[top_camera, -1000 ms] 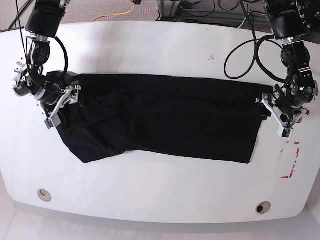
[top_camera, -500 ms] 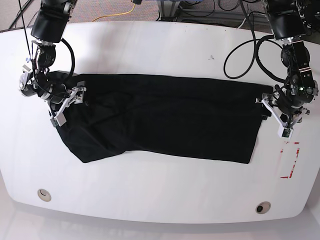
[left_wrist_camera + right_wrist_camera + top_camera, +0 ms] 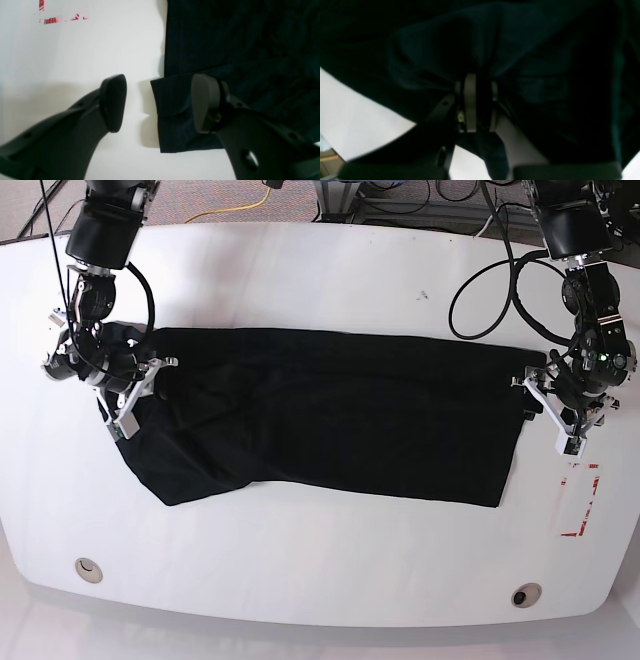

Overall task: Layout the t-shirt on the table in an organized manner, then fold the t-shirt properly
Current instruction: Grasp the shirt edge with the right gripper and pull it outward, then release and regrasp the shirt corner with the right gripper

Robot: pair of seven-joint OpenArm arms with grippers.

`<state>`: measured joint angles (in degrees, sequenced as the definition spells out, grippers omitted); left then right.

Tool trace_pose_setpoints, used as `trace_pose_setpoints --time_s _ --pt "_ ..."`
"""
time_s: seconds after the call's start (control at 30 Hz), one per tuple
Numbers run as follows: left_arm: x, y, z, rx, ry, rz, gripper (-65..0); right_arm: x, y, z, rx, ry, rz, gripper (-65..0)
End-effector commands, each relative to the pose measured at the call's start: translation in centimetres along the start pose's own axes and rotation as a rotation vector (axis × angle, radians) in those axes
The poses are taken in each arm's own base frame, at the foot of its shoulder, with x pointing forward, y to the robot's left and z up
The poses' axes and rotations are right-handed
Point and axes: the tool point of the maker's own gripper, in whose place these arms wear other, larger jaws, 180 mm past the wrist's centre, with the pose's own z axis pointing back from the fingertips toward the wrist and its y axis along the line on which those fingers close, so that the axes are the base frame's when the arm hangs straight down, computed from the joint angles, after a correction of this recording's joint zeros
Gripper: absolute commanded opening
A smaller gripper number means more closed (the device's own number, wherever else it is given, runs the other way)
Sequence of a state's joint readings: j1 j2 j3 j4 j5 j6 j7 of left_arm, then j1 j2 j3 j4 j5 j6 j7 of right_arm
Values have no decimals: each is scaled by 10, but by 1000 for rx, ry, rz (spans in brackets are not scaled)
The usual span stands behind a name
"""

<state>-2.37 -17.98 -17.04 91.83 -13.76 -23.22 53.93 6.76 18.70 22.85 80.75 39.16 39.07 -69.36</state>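
White table [image 3: 320,560], right tool [image 3: 477,105] (clamping t-shirt [image 3: 330,415])

A robotics lab or test bench is suggested: a glossy white table [image 3: 330,270] marked with a red dashed rectangle [image 3: 584,498], loose black and yellow cables [image 3: 240,208] trailed behind it over carpeted floor [image 3: 200,195], two grommets [image 3: 526,594] set in its near edge.

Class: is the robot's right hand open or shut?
Shut on the plain black fabric t-shirt: the right hand pinches cloth between nearly touching fingers.
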Motion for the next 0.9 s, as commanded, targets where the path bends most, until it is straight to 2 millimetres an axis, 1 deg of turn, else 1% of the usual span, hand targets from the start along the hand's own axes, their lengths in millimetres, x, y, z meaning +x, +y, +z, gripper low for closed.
trace_pose_setpoints --time_s 0.0,0.03,0.17,0.3,0.4,0.43,0.5,0.63,0.7,0.77,0.87 --pt "17 8 5 18 -51 -13 -265 26 2 7 1 -63 36 -585" --pt "17 8 5 18 -51 -13 -265 28 3 7 4 -63 37 -585" --pt "17 8 5 18 -51 -13 -265 44 7 6 13 -77 51 -585" --pt "17 8 5 18 -51 -13 -265 62 18 1 37 -115 55 -585" --pt "17 9 6 19 -51 -14 -265 75 19 3 36 -138 64 -585" --pt "17 9 6 19 -51 -14 -265 83 18 4 33 -151 67 -585" --pt "17 9 6 20 -51 -15 -265 89 19 3 39 -160 63 -585" --pt "17 9 6 20 -51 -15 -265 101 22 -6 77 -173 30 -579" --pt "16 10 6 21 -49 -15 -265 103 22 -12 95 -168 8 -577" --pt "16 10 6 21 -49 -15 -265 106 21 -16 109 -171 -14 -560" --pt "16 10 6 21 -49 -15 -265 118 20 -20 126 -202 -39 -465"
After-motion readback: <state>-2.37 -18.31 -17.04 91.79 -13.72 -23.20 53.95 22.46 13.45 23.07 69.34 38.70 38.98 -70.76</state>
